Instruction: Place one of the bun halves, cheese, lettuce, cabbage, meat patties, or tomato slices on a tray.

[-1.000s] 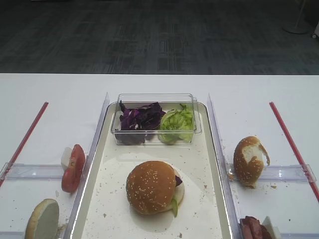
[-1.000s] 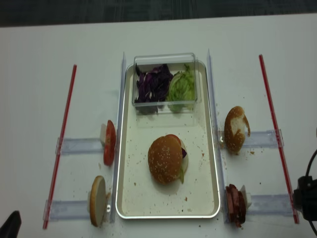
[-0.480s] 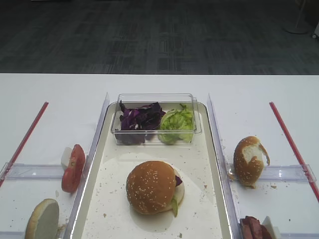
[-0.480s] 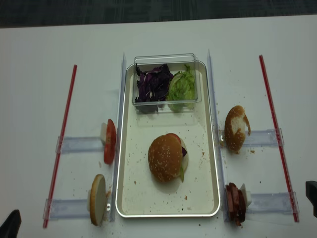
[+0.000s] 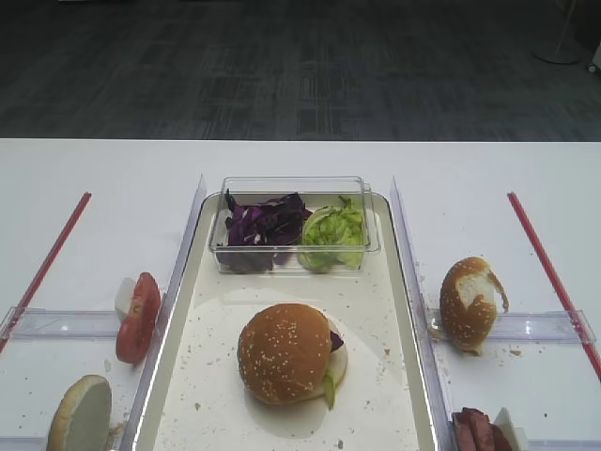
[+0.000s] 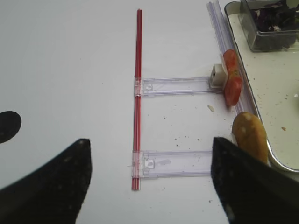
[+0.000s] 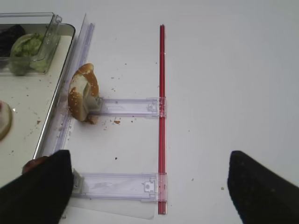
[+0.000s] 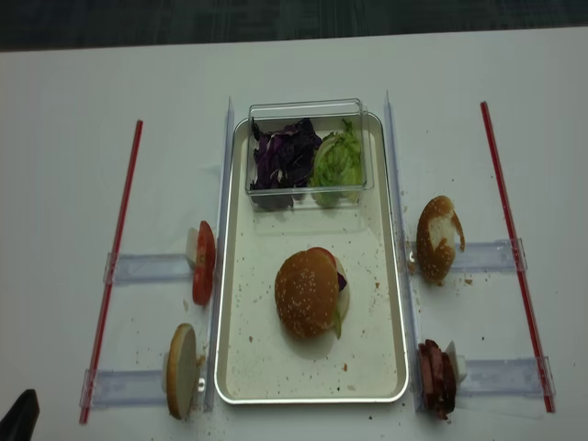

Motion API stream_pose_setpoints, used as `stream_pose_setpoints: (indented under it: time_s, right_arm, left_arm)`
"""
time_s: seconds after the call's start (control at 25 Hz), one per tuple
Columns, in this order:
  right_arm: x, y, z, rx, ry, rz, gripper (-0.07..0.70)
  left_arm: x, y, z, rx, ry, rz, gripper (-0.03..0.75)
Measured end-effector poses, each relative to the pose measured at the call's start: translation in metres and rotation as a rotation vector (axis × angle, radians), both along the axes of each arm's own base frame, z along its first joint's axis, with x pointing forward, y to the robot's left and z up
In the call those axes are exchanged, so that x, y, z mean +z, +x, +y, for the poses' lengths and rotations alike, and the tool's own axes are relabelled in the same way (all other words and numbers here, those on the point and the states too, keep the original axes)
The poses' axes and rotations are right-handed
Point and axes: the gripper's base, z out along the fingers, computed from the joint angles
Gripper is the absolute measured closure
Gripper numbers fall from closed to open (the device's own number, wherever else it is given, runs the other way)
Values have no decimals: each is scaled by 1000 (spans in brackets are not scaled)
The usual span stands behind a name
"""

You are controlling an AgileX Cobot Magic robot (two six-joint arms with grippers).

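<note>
White surface, dark carpet behind it. Since a moment ago the right arm has left the overhead view's edge; its fingers stand wide apart, holding nothing, as do the left fingers. The sesame-dotted bun top sits mid-tray (purple and green peeking from under it), golden-brown and domed.

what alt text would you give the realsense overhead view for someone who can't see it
A cream tray holds an assembled burger topped by a sesame bun, with a clear tub of purple cabbage and lettuce at its far end. Left of the tray stand a tomato slice and a pale bun half; right, a torn bun and meat slices.
</note>
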Motion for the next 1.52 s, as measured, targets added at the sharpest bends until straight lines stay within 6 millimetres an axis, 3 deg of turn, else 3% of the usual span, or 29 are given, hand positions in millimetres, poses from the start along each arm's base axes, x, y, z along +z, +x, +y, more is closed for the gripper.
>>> stream_pose_setpoints:
  time_s: [1.52]
  right_arm:
    - [-1,-5,0,5,-12,-28,-48]
  left_arm:
    - [0,0,0,0,0,-2,224]
